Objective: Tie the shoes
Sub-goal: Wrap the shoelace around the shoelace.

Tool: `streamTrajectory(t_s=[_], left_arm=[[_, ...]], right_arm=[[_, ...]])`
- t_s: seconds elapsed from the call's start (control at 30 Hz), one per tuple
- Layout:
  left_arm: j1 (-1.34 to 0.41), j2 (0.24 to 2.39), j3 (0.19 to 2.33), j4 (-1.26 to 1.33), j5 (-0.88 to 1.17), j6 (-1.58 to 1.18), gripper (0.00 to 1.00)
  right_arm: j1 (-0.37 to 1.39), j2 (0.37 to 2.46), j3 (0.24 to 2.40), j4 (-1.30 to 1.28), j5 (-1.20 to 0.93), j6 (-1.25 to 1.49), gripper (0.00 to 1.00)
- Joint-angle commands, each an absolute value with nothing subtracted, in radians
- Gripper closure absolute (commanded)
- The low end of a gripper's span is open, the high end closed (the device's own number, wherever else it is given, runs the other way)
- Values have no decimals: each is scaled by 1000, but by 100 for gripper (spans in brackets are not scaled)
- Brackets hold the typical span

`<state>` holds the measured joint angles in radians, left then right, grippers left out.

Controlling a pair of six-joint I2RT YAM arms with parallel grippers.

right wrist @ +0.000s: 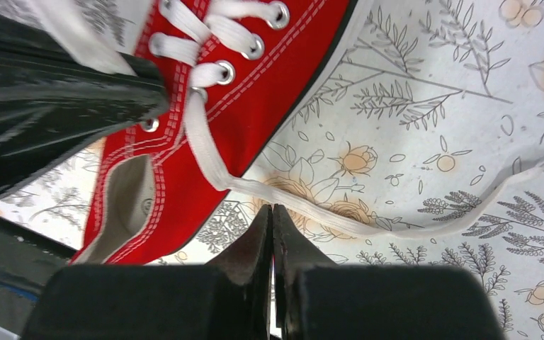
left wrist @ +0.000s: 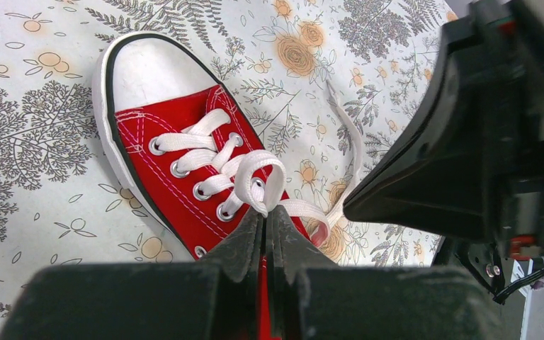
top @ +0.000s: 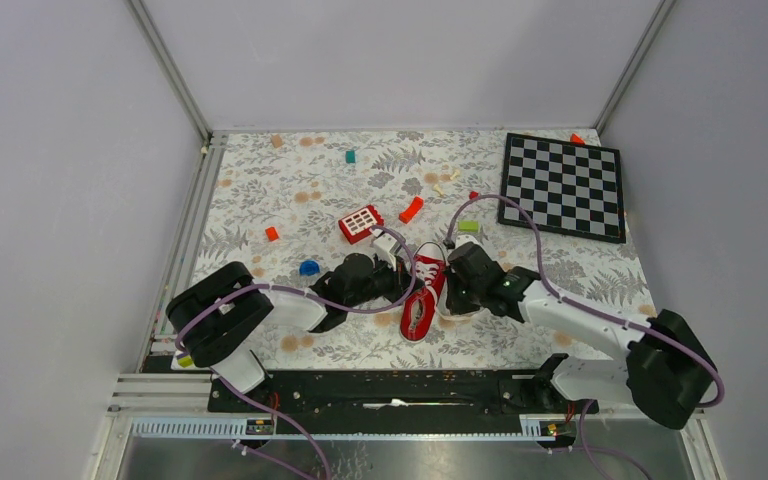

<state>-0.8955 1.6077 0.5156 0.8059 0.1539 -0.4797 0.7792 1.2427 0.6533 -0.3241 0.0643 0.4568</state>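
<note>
The red sneaker [top: 420, 300] lies on the flowered table between both arms, toe cap toward the far side. In the left wrist view the shoe [left wrist: 177, 170] shows its white laces, and my left gripper [left wrist: 265, 212] is shut on a loop of lace [left wrist: 255, 173] above the eyelets. In the right wrist view the shoe [right wrist: 255, 92] lies upper left, and a loose lace [right wrist: 368, 223] trails right across the table. My right gripper [right wrist: 273, 207] is shut, its tips at that lace's near edge; no lace shows between the jaws. From above, the left gripper [top: 397, 275] and right gripper [top: 453, 290] flank the shoe.
A chessboard [top: 563, 185] lies at the far right. A red block with white squares [top: 361, 222], a red-orange piece [top: 412, 209], a blue piece [top: 309, 267] and a pale green block [top: 468, 226] lie just beyond the shoe. Walls enclose the table.
</note>
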Motion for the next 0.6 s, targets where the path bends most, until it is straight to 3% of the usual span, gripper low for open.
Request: streamTrajectory(t_s=[0.0, 0.13, 0.23, 0.3, 0.57], left_arm=[[-896, 1609, 537, 852, 195, -471, 100], [-894, 1607, 542, 853, 206, -471, 100], [-894, 1605, 550, 847, 215, -467, 100], [-894, 1601, 554, 840, 215, -462, 100], [-894, 1598, 557, 834, 230, -463, 100]], right_arm=[[786, 1165, 650, -329, 104, 470, 100], [785, 1164, 644, -343, 103, 477, 99], [785, 1188, 640, -366, 91, 504, 74], [785, 1193, 639, -399, 116, 562, 65], [758, 1092, 602, -537, 219, 989, 66]])
